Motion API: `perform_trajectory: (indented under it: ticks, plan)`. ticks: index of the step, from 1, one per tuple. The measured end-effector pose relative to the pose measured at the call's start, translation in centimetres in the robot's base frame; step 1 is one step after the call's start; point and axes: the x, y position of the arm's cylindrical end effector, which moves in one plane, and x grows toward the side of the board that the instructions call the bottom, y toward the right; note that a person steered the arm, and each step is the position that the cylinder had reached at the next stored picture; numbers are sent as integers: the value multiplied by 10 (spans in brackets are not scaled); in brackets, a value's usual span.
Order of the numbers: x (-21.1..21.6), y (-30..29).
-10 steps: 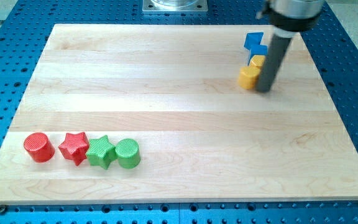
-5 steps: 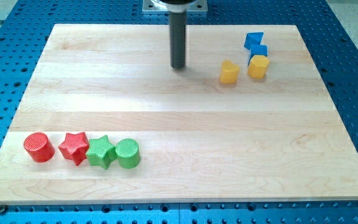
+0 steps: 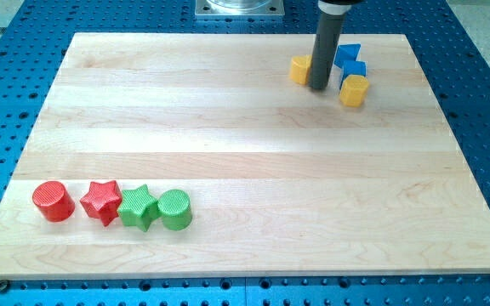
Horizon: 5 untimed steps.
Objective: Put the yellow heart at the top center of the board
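Observation:
A yellow block [image 3: 299, 69] lies near the view's top, right of centre, with its right side hidden behind the rod; its shape is hard to make out. My tip [image 3: 319, 87] rests on the board just right of and slightly below this block, touching or nearly touching it. A second yellow block [image 3: 354, 89] lies to the tip's right. Two blue blocks [image 3: 348, 54] [image 3: 356, 70] sit together just above that second yellow block, right of the rod.
Along the view's lower left stands a row: a red cylinder [image 3: 53, 201], a red star [image 3: 101, 201], a green star [image 3: 139, 206] and a green cylinder [image 3: 175, 209]. The wooden board [image 3: 245, 161] lies on a blue perforated table.
The rod moved from the board's top centre to the right. The left yellow block shifted up and slightly left, toward the top edge. The other blocks did not move.

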Motion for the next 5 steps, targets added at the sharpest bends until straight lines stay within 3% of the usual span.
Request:
perform_trajectory:
  ticks: [4, 5]
  plan:
    - [-34, -2]
    - [-37, -51]
